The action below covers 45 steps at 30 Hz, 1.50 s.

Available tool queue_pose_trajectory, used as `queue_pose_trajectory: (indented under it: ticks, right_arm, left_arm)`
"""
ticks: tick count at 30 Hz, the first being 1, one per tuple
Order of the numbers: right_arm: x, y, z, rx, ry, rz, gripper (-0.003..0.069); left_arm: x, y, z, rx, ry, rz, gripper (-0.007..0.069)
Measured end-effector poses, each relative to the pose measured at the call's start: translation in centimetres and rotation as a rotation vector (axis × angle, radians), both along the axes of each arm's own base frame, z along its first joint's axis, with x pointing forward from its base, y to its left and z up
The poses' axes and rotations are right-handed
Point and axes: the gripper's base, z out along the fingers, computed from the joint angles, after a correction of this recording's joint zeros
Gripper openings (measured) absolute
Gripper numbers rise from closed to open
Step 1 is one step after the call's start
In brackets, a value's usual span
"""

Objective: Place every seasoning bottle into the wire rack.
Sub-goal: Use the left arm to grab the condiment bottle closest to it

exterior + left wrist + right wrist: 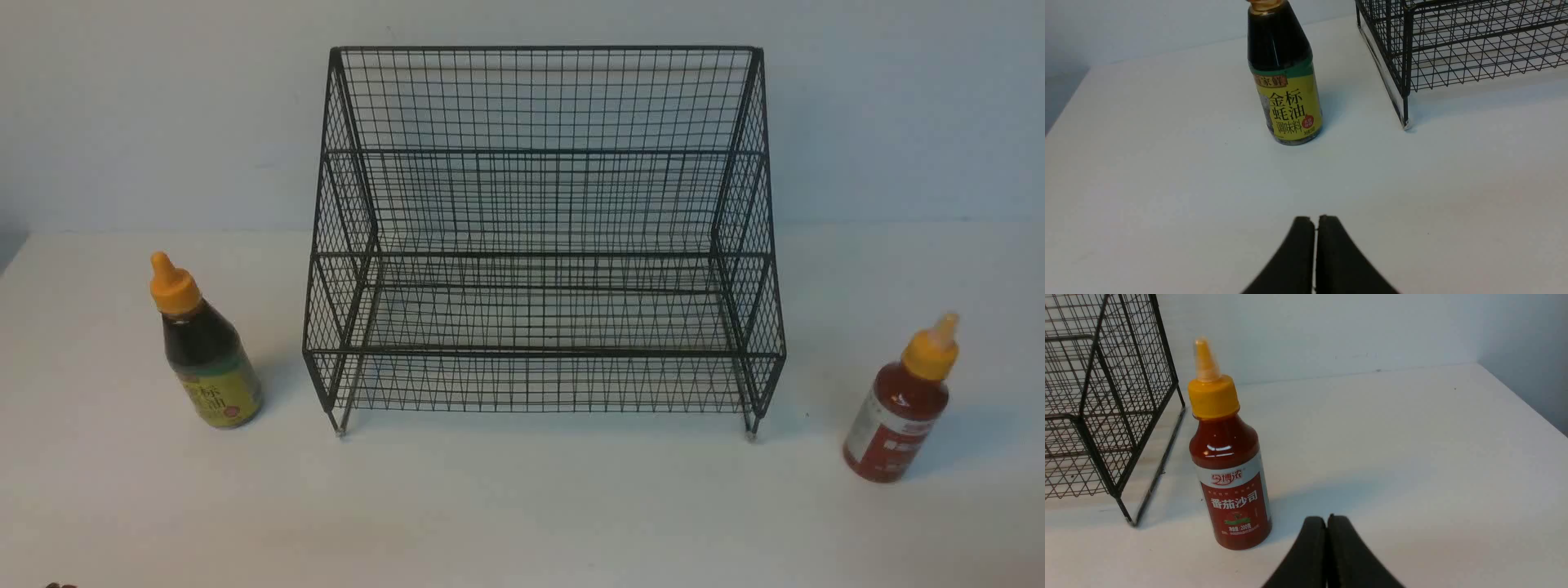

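Standing centre frame in the front view: wire rack (543,351), black metal grid mesh, two stepped tiers, tall back panel, sloping sides, small feet. It rests on a smooth, matte white surface (522,506) in front of a plain pale wall (163,106). Both tiers hold nothing.

Dark bottle (211,359): left of frame, on the surface, clear of the rack. Rounded shoulders, glossy brown-black contents, yellow-green label, orange-yellow conical nozzle cap. Standing on its base.

Red bottle (898,425): lower right of frame, on the surface, further from the rack than the dark one. Glossy red body, white-and-red label, same type of cap. Standing on its base.

Left fingers (1298,253): black, smooth, curved, pressed together tip to tip with only a hairline seam. They grasp nothing and hang above bare surface, short of the dark bottle.

Right fingers (1310,551): same shape, likewise clenched and empty, well short of the red bottle and not touching it.

Limits: no arm shows in the front view. The left wrist view cuts off the dark bottle's cap. Each wrist view catches one rack corner only. The red bottle's nozzle tip is blurred and the small label print is illegible. Dark speck (59,585) at the bottom-left edge of the front view, unidentifiable.
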Motion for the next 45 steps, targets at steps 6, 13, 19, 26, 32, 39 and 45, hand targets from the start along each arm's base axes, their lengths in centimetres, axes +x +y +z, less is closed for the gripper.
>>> queue_pose_trajectory:
  ticks: [6,13,19,26,32,39,45]
  right_arm:
    - [0.0,0.0,0.0,-0.003,0.000,0.001,-0.0015]
    - [0.0,0.0,0.0,-0.006,0.001,0.001,-0.0015]
    - [0.0,0.0,0.0,-0.013,0.002,0.003,-0.0015]
    - [0.0,0.0,0.0,-0.016,0.002,0.003,-0.0015]
    - [0.0,0.0,0.0,-0.016,0.002,0.003,-0.0015]
    - [0.2,0.4,0.9,0.168,-0.131,0.018,-0.0015]
    - [0.1,0.3,3.5,0.545,-0.453,0.031,-0.0015]
  left_arm:
    - [0.0,0.0,0.0,0.000,0.000,0.000,-0.0005]
    - [0.0,0.0,0.0,0.000,0.000,0.000,-0.0005]
    - [0.0,0.0,0.0,0.000,0.000,0.000,-0.0005]
    - [0.0,0.0,0.0,0.000,0.000,0.000,-0.0005]
    - [0.0,0.0,0.0,0.007,-0.006,0.001,-0.0005]
    - [0.4,-0.1,1.7,-0.046,-0.207,0.004,-0.0005]
    - [0.4,0.1,4.1,-0.232,-0.452,0.025,-0.0005]
